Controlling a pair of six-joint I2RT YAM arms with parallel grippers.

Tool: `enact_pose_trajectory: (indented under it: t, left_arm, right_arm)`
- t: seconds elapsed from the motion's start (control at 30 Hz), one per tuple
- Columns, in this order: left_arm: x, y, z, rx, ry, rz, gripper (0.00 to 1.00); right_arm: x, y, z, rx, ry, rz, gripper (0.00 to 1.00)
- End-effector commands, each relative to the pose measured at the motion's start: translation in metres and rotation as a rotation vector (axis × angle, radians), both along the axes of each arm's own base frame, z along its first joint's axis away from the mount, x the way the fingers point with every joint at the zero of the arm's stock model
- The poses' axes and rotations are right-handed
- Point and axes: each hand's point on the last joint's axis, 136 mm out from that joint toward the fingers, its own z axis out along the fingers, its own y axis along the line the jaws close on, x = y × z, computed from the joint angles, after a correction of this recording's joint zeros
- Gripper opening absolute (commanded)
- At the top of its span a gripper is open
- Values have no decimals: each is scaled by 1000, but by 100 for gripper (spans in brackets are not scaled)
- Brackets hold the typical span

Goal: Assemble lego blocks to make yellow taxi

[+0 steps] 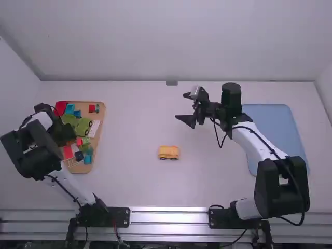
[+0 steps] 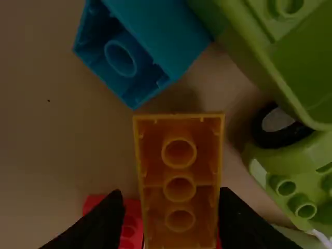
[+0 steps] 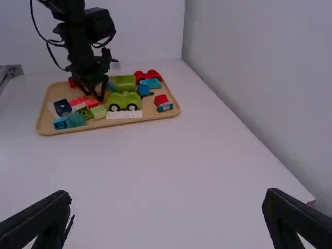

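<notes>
Blocks are gathered on a tray at the left of the table; a board is laid at the right, and a toy car is placed between them.

On the right of the white counter, we see a flat blue board. On the left, we find a tan tray holding a green wheeled piece just beside a white plate, plus a dark blue block and a red block.
</notes>
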Motion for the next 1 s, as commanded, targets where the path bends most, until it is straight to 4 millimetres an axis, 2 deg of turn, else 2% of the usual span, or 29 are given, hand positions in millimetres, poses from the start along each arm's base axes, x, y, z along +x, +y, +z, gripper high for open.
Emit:
enact_pose_trajectory:
  t: [0.0,0.1,0.27,0.3,0.63,0.67,0.87,0.97]
  left_arm:
    - [-4,-7,-8,-10,17,2,49]
    - [-6,-5,-13,-7,8,24,47]
    - [-1,-5,-11,-2,-6,45,31]
    - [-1,-4,-9,-5,-6,67,26]
    - [11,3,17,2,-28,97,15]
    - [12,3,23,6,-38,104,11]
    - [10,2,63,45,-97,117,10]
    - [9,-15,102,99,-192,82,6]
  right_arm:
    - [4,2,6,7,-8,4,99]
    - [4,2,6,7,-6,4,99]
    - [4,2,6,8,-9,4,99]
    - [4,2,6,7,-10,4,99]
    - [4,2,6,8,-4,3,99]
    - [4,2,6,7,-5,3,99]
    - [4,2,6,8,-4,4,99]
    - [4,2,6,8,-3,4,99]
